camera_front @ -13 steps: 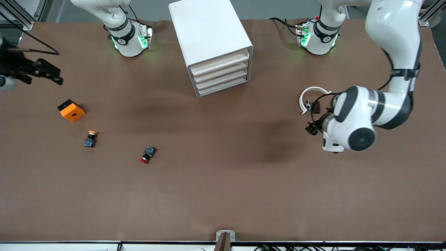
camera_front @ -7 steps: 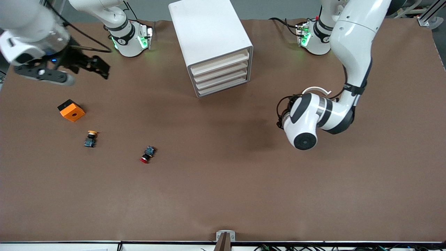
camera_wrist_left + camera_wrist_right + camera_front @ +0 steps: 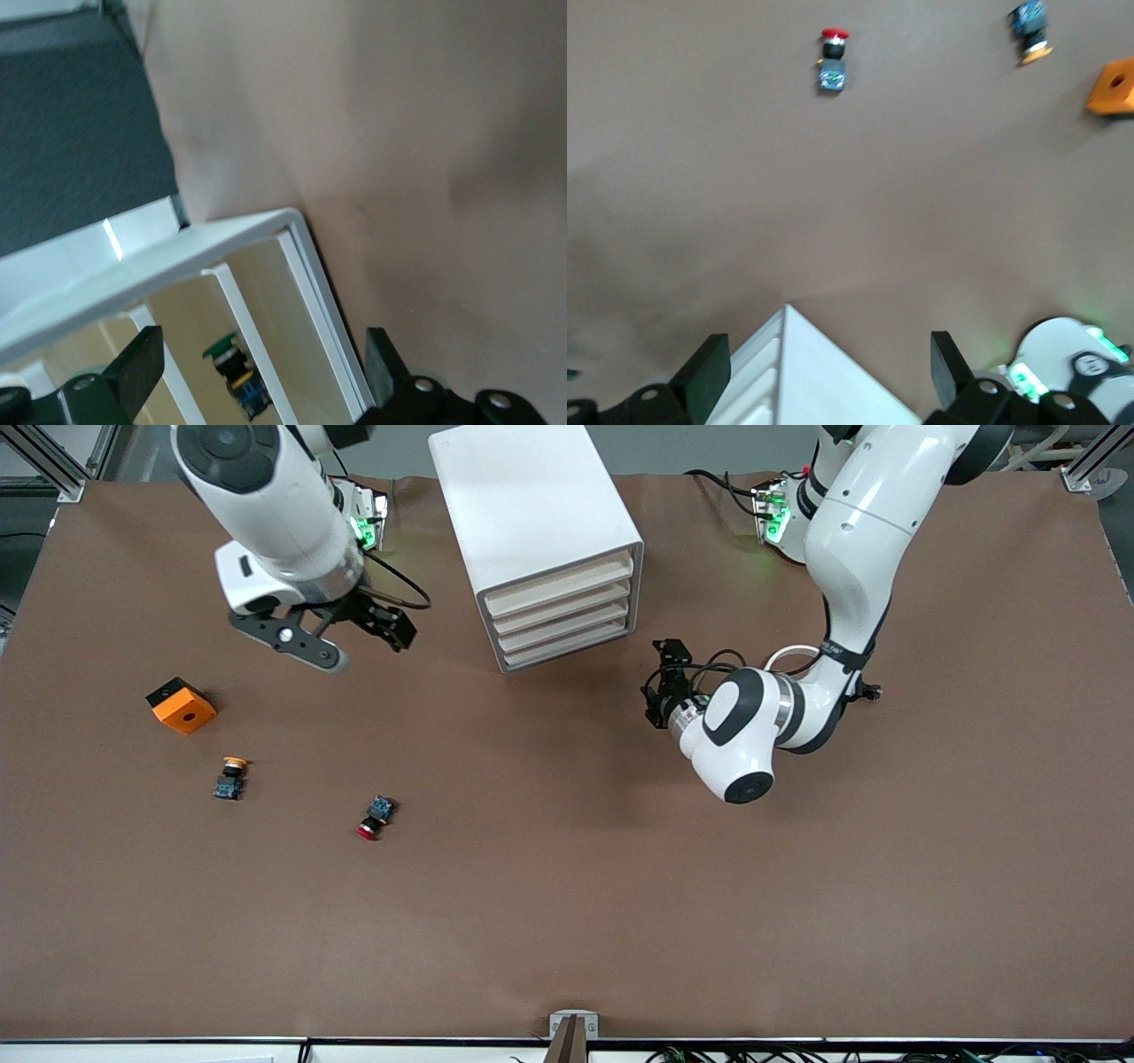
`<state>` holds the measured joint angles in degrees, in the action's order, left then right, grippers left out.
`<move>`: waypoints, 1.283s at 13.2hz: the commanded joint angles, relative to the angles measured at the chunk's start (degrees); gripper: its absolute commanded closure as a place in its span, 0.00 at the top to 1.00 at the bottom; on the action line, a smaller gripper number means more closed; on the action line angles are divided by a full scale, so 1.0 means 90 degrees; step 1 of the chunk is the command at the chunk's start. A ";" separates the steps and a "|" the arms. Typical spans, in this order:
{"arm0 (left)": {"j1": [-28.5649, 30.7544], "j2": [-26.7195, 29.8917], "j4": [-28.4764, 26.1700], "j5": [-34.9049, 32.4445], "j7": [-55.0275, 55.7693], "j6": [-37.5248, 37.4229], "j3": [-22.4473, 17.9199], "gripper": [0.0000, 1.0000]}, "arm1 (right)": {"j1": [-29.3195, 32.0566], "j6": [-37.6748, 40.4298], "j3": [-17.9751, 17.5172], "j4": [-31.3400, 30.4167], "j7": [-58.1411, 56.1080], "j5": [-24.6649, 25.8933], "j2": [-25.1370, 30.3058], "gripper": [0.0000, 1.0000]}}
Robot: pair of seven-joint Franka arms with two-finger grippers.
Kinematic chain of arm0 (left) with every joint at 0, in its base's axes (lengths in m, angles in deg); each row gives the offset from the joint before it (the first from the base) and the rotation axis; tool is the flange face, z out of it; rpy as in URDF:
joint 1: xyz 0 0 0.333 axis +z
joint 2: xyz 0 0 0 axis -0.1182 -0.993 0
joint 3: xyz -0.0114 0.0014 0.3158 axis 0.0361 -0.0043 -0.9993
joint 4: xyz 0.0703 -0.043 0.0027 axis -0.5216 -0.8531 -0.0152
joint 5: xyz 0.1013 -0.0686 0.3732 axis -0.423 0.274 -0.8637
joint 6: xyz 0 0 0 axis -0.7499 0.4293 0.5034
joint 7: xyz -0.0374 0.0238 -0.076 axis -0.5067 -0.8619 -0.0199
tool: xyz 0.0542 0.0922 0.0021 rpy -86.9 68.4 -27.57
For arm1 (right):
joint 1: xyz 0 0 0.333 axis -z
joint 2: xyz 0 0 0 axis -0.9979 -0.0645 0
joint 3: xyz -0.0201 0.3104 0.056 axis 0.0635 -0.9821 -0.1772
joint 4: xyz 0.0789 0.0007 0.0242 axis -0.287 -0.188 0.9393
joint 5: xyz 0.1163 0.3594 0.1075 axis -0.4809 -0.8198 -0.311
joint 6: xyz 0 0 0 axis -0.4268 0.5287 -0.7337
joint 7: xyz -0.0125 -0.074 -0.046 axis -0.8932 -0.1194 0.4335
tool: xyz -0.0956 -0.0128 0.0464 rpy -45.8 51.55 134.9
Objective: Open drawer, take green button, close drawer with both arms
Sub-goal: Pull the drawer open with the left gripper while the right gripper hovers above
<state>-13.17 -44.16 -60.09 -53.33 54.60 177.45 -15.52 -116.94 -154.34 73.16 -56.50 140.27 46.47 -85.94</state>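
Buttons sit lowest in your front frame: the red-capped button [image 3: 376,818] at lower centre-left of the table [image 3: 567,921], then the yellow-capped button [image 3: 230,778] above and toward the frame's left edge, then the orange block [image 3: 181,705] higher up that side. At mid-height, right of centre, your left gripper [image 3: 666,682] hangs over bare table just beside the cabinet [image 3: 536,536], jaws spread. Its wrist picture looks into the cabinet front, and near the bottom centre you can see the green button [image 3: 232,370] lying in one of the cream drawer [image 3: 266,345] compartments; which of the four, you cannot tell. In the upper left of the front frame, your right gripper [image 3: 350,631] hovers over the table beside the cabinet, jaws also spread. All four drawers are flush at top centre.
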 commanded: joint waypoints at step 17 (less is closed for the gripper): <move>-0.1034 -0.1067 0.0356 0.1631 0.1732 -0.0059 -0.0030 0.72 | -0.1117 -0.1611 0.0078 -0.0001 0.2691 -0.0585 -0.1348 1.00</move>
<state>-21.48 -52.44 -58.24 -40.15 69.28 177.48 -15.47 -126.38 -168.94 73.22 -56.91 163.78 42.24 -98.20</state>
